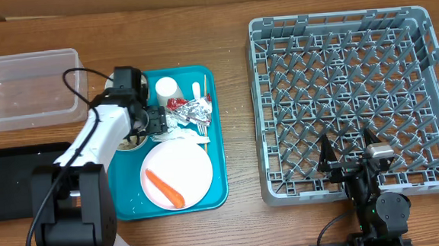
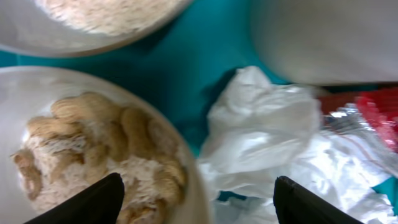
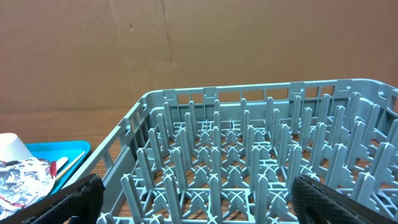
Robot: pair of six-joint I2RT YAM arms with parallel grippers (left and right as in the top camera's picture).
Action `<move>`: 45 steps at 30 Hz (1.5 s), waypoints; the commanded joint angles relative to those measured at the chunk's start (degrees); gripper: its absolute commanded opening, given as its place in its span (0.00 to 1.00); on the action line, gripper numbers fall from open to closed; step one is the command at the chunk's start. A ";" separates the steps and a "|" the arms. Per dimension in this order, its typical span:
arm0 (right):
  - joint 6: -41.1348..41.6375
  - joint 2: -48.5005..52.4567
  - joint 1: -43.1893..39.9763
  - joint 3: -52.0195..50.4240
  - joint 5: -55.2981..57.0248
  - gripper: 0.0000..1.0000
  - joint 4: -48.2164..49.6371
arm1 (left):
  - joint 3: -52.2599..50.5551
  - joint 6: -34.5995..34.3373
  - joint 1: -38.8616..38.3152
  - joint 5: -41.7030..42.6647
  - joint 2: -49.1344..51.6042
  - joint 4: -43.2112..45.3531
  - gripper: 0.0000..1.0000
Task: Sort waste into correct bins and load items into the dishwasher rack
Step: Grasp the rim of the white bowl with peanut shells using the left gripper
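On the left of the worktop stand the clear tub (image 1: 17,57) and the black tray (image 1: 6,186), both waiting for waste. The left hand (image 1: 162,120) hangs low over the teal tray (image 1: 217,138), its fingers (image 2: 102,200) apart and empty. They straddle the edge of a bowl of food scraps (image 2: 93,149) and the crumpled white napkin (image 2: 261,137). The napkin looks feather-light, soft and compressible; a pinch across its raised middle fold should suit, clear of the bowl rim and the foil (image 1: 196,108) touching it. Further right, the dishwasher rack (image 1: 258,105) is bare. The right hand (image 1: 347,147) hovers over its near edge, spread wide and holding nothing.
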 commanded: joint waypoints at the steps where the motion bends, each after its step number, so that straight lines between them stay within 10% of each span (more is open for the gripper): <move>1: -0.02 -0.68 -0.37 -0.61 0.35 1.00 0.17 | 0.85 1.07 -1.62 -4.50 0.66 0.35 0.73; 32: -0.02 -0.68 -0.37 -0.59 0.35 1.00 0.17 | 1.60 0.57 0.81 -2.99 0.61 -1.29 0.06; 45: -0.02 -0.68 -0.37 -0.61 0.35 1.00 0.17 | 12.13 -1.99 0.81 -2.14 0.59 -11.43 0.04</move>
